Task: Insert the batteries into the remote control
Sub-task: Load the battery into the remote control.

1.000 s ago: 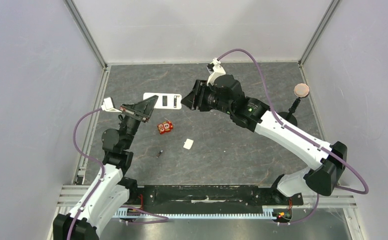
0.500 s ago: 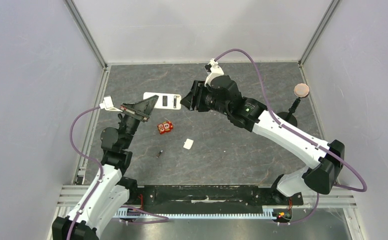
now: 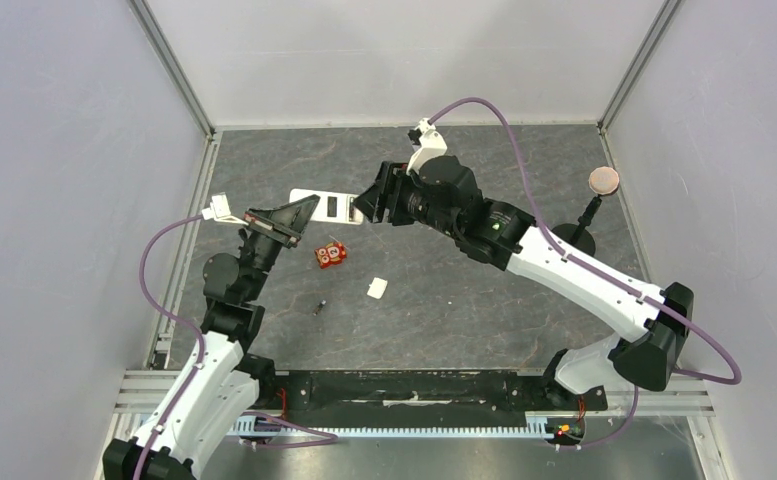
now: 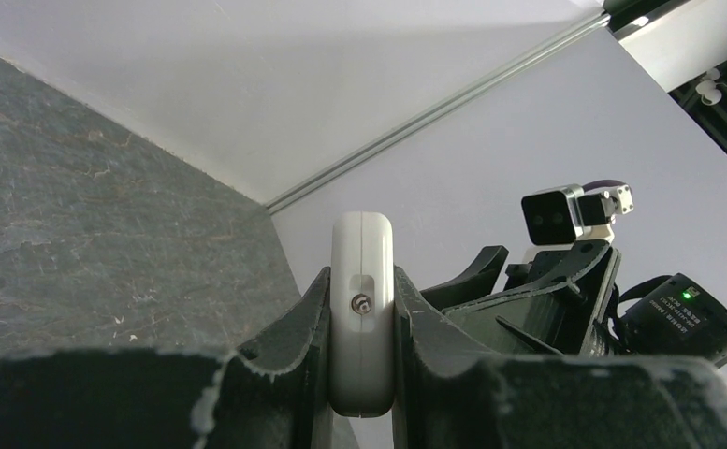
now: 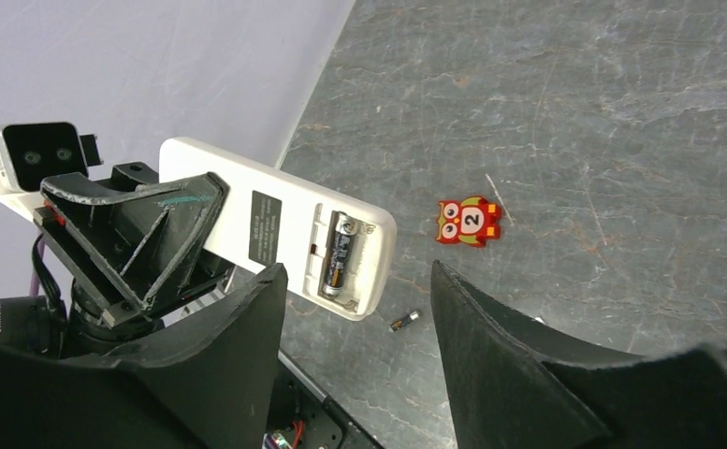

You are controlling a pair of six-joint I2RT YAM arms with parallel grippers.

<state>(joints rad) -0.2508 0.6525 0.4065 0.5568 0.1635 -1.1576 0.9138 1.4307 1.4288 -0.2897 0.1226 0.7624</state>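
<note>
Left gripper [image 3: 302, 205] is clamped on the remote control [image 3: 326, 206]. I'm holding it by one end, off the table [image 3: 484, 290], plain back facing up. In the left wrist view it sits edge-on, pinched between my two fingers [image 4: 308, 323]. Right gripper [image 3: 364, 200] has its jaws wide apart, right at the remote's free end. In the right wrist view that end lines up with the gap between the fingers [image 5: 490, 318], just past the tips. Can't tell if anything touches. The battery bay at that end is uncovered, with one battery [image 5: 338, 253] seated in it, crosswise to the remote. A loose battery [image 3: 319, 305] lies on the table below the remote, well clear of both grippers. Near it are a red owl piece [image 3: 331, 255] marked "2" and a small white cover piece [image 3: 376, 288], each lying apart from the others. A round disc on a stand [image 3: 604, 180] is off at the right edge.
</note>
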